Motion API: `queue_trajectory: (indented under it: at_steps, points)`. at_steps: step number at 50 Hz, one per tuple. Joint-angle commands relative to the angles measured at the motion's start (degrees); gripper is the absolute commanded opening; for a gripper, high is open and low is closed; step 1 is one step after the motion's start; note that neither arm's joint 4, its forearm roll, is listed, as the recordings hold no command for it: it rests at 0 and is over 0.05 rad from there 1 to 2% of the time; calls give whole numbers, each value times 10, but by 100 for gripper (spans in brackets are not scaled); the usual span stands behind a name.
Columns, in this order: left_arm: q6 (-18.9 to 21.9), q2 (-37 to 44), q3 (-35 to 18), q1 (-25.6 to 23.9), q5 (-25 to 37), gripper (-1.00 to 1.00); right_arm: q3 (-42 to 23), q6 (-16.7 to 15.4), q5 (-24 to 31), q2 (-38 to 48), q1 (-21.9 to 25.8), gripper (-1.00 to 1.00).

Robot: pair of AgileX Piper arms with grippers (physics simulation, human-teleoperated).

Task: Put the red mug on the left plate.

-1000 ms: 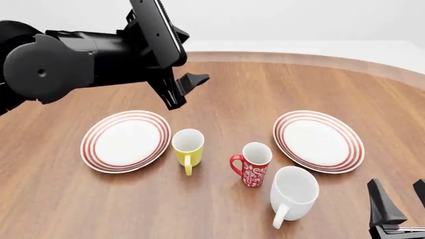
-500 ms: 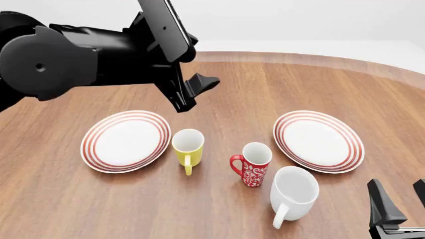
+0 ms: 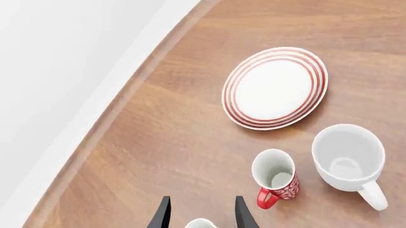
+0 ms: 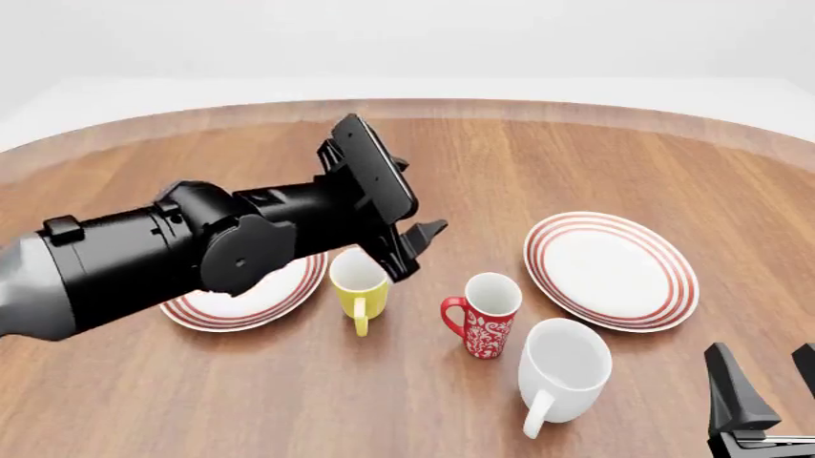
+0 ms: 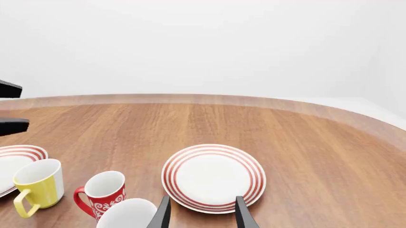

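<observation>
Left arm has swung down; its empty, parted jaws (image 4: pixel 414 250) hover just left of the red mug (image 4: pixel 486 325).

Left black arm stretches in from the left, low over the table, wrist angled forward-right; its black two-finger gripper (image 4: pixel 414 246) is empty, fingers apart. Right black two-finger gripper (image 4: pixel 774 386) sits at the near right corner, fingers upright, spread, empty.
</observation>
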Motion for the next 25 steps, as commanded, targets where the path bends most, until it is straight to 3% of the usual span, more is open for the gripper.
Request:
queue_trajectory:
  at_steps: [1,25]
  points:
    - [-34,45,77,2,-122,100,1,0,-3,1,1,100]
    - [-74,104,107,4,-197,100,1,0,-3,1,1,100]
